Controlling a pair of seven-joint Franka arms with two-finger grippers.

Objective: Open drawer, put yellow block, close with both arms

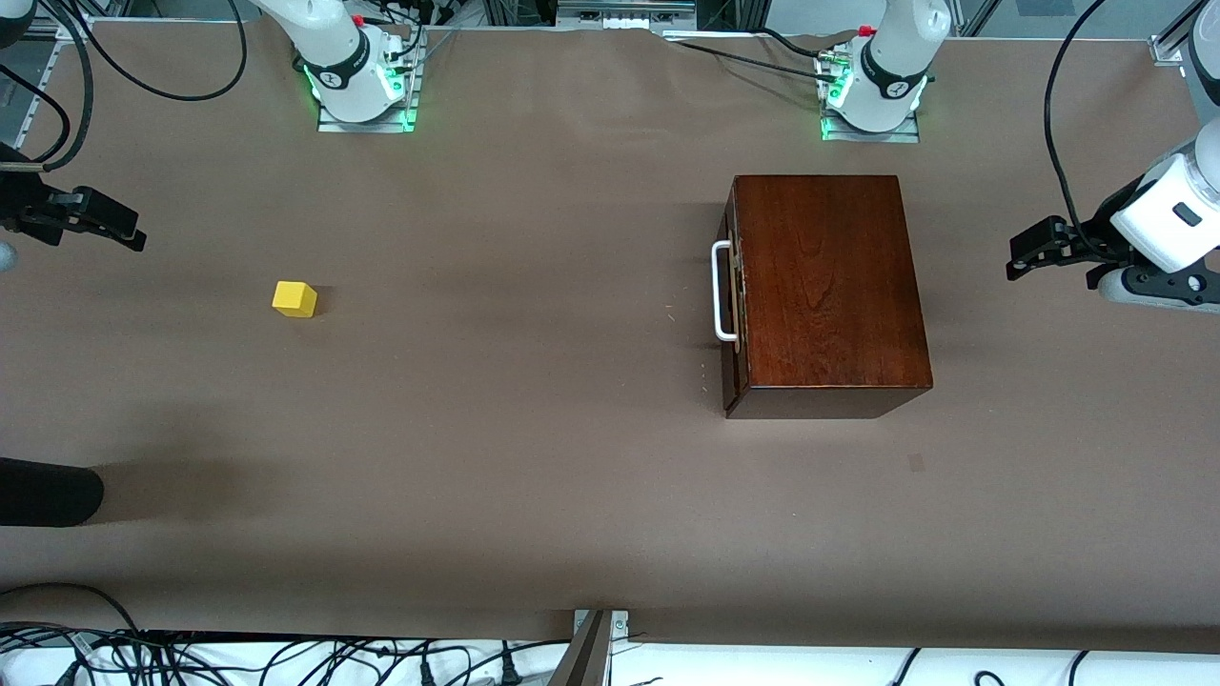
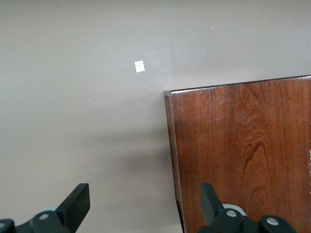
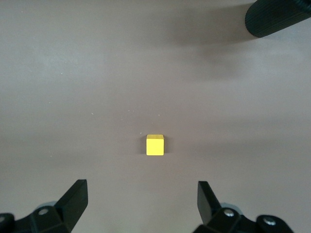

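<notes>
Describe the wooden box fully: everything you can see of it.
The box is a glossy, dark reddish-brown block of wood with visible grain on its flat top. Its drawer is fully shut, the front flush with the box and facing the right arm's end of the table. A white U-shaped bar handle is mounted on that front. The box sits flat on the brown table, toward the left arm's end. Nothing rests on it and neither tool touches it; the yellow block lies well apart from it.
</notes>
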